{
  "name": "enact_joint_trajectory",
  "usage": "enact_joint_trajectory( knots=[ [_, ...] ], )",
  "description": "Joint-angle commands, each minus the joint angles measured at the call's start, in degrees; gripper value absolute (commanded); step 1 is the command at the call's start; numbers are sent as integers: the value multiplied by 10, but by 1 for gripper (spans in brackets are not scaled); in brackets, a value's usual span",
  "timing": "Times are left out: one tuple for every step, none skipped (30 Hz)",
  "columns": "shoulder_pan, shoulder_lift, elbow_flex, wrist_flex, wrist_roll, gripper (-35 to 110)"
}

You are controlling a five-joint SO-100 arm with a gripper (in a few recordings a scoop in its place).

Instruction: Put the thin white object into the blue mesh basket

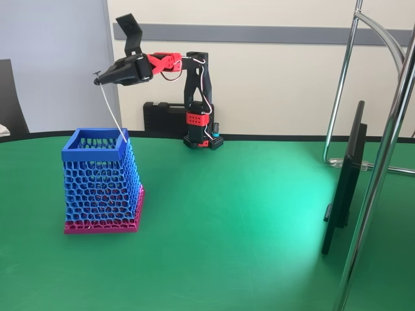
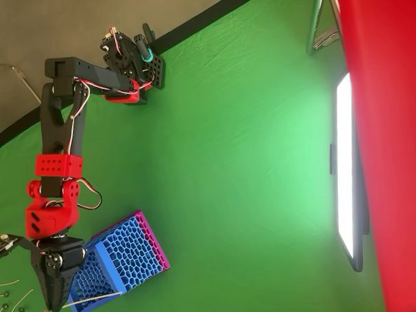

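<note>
My arm [image 1: 194,87] is built of black links with red joint blocks; the red blocks show rows of small holes. White and red cables loop loosely along it. Its gripper [image 1: 99,80] is black, with tapered, pointed fingers.

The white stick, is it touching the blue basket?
Cannot tell. In the fixed view the white stick, held in the pincer, ends right at the blue basket rim's far corner, with contact or gap unclear.

blue honeycomb-mesh basket [image 1: 100,184] with magenta base, green table [image 1: 227,227]
</note>
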Motion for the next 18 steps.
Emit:
enact_joint_trajectory(
  knots=[
    [14, 47, 1, -3, -13, 1],
    [20, 54, 4, 0, -19, 1],
    [26, 60, 5, 4, -27, 1],
    [33, 67, 9, 5, -37, 1],
    [40, 71, 11, 10, -45, 1],
    [46, 75, 11, 20, -58, 1],
    [52, 77, 17, 22, -69, 1],
    [57, 79, 25, 24, -84, 1],
    [61, 79, 34, 21, -97, 1],
    [63, 77, 43, 18, -106, 1],
    [65, 75, 56, 11, -116, 1],
    [66, 73, 71, -4, -120, 1],
    [66, 71, 82, -8, -121, 1],
    [65, 69, 91, -8, -121, 1],
    [62, 66, 101, -12, -122, 1],
    [60, 64, 113, -16, -125, 2],
    [56, 63, 121, -18, -125, 2],
    [53, 62, 127, -18, -123, 4]
  ],
)
